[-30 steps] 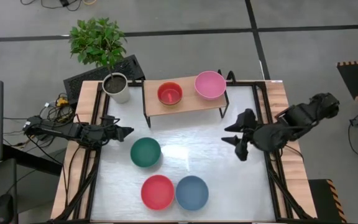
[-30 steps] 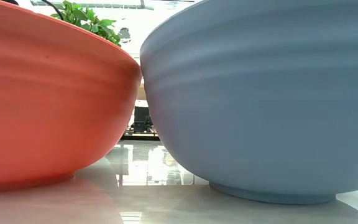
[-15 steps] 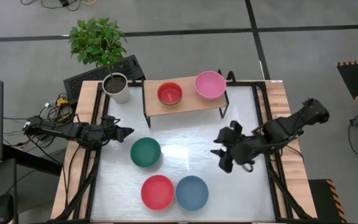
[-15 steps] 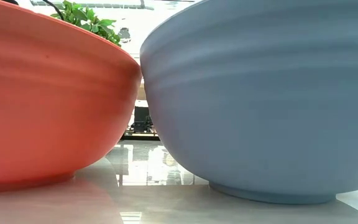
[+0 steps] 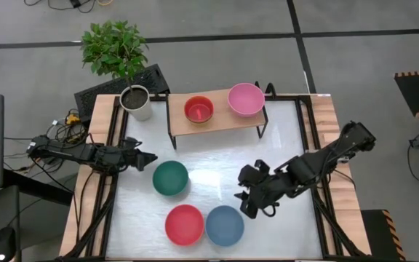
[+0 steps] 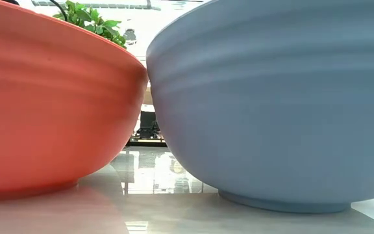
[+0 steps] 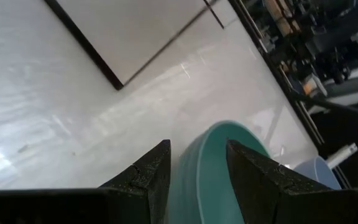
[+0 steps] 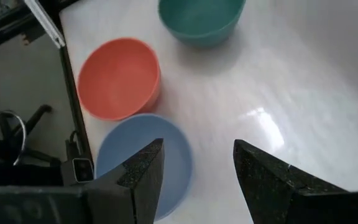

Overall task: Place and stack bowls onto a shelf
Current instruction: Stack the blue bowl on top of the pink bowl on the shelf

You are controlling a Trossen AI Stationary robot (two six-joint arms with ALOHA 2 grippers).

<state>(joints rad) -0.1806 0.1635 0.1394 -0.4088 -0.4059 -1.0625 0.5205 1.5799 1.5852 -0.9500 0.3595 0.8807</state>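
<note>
Right pincer, jaws wide and empty, hangs just beside the blue bowl on the tabletop. Step in hand looks like the reach; next, lower over its rim and close. Left pincer, partly open, waits beside the green bowl. Shelf carries two bowls.

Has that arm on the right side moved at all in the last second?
Yes. In the high view the right gripper has swung away from the table's right edge, toward the blue bowl, and now hangs open beside it.
</note>
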